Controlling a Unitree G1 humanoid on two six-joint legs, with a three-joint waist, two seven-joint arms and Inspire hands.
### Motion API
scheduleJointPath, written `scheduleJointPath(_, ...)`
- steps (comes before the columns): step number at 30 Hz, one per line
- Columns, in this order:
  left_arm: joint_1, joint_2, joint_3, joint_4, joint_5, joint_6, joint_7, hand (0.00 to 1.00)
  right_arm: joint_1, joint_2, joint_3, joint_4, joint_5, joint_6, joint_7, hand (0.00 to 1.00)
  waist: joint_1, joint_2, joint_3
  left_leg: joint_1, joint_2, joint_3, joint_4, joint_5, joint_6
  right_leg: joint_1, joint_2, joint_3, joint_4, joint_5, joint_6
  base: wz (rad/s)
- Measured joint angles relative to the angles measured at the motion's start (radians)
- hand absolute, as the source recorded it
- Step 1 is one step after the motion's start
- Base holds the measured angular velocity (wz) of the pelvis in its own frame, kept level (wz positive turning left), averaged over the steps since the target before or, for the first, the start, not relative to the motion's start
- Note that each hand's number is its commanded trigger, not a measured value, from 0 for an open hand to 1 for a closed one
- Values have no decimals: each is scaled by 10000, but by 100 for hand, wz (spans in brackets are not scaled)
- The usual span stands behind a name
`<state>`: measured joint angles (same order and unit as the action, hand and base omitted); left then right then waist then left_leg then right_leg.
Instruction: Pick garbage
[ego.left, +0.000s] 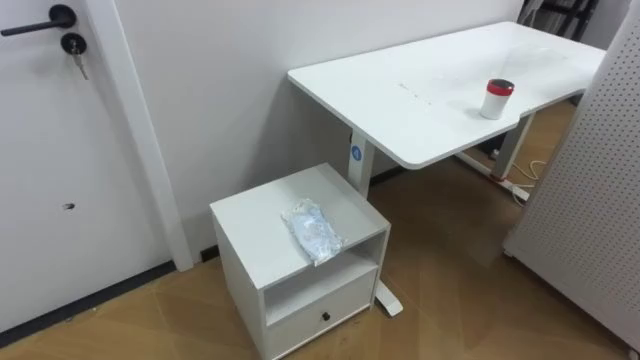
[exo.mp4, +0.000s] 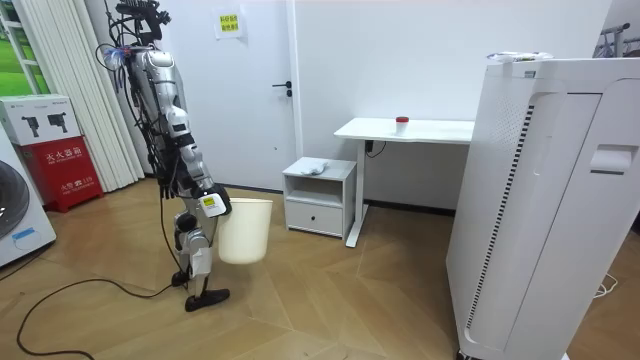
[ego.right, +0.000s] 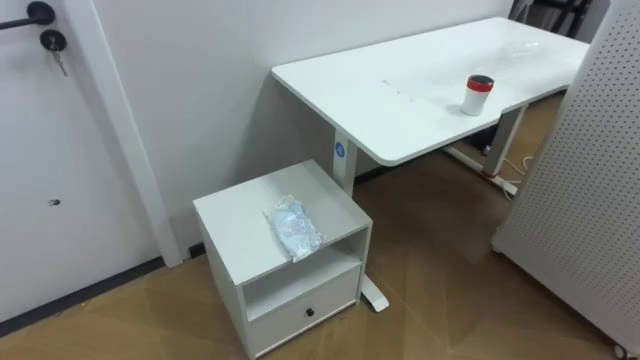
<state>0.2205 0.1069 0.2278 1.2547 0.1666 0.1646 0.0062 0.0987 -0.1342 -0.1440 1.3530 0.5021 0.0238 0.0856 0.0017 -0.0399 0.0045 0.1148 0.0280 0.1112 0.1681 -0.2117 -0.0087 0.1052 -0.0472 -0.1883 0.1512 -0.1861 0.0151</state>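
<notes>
A humanoid robot stands on a wooden floor, facing a low white cabinet (ego.left: 250, 215). In the room view its right hand (exo.mp4: 208, 200) sits at the rim of a white waste bin (exo.mp4: 245, 230) held in front of its legs. The hand is too small there to tell whether its fingers are spread or curled. From the robot's head, the cabinet is nearest, with an open shelf and a drawer (ego.left: 320, 312) below. The garbage, a crumpled clear plastic wrapper (ego.left: 313, 230), lies on the cabinet's top near the front right edge. Just behind and to the right stands a white desk, and on its surface (ego.left: 420, 90), well apart from the wrapper, is a white cup with a red lid (ego.left: 497, 99). A white door (ego.left: 50, 150) is at far left.
</notes>
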Motion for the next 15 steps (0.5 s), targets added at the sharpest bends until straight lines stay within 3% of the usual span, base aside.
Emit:
scheduleJointPath(4, -33, 0, 1, -5, -40, -1, 7, 0, -8, -2, 1, -1, -1, -3, -3, 100, 0, 59, -6, -32, 1, 15, 2, -1, 0, -30, 5, 5, 25, 1, 0, 0)
scheduleJointPath(7, -146, -2, 0, -7, -275, -8, 36, 0, -52, -5, 0, -2, -2, -3, -37, 100, 1, 153, -57, -168, 1, 19, 5, -1, 1, -176, 4, 12, 75, 1, 0, 0)
scheduleJointPath(15, -144, 1, -26, -48, -289, -10, 52, 0, -55, -4, -15, 0, 22, -3, -29, 100, 0, 204, -29, -180, -10, 15, 16, -1, 1, -177, -5, 20, 27, 0, 1, 0)
